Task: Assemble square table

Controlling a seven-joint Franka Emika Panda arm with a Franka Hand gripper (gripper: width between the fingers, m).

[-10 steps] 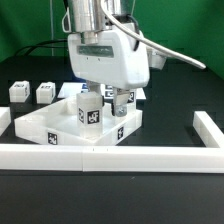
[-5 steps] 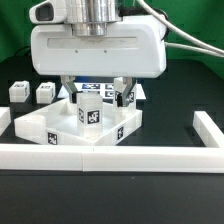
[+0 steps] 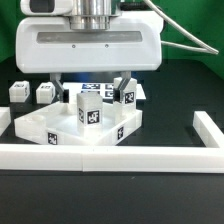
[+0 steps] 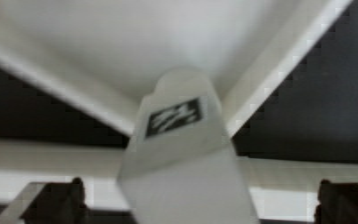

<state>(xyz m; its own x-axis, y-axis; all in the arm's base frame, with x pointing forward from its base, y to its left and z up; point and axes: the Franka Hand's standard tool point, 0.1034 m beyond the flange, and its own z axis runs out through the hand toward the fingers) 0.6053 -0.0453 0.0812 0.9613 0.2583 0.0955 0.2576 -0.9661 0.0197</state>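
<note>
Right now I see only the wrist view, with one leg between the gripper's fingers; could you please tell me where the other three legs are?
Observer: Two loose legs lie side by side off the top, to the exterior view's left.
Operator: Thank you; and the third?
Observer: The third leg stands on the top, to the exterior view's right of your leg, upright.
Operator: Is anything in front of the top?
Observer: A low wall runs close along its front.
</note>
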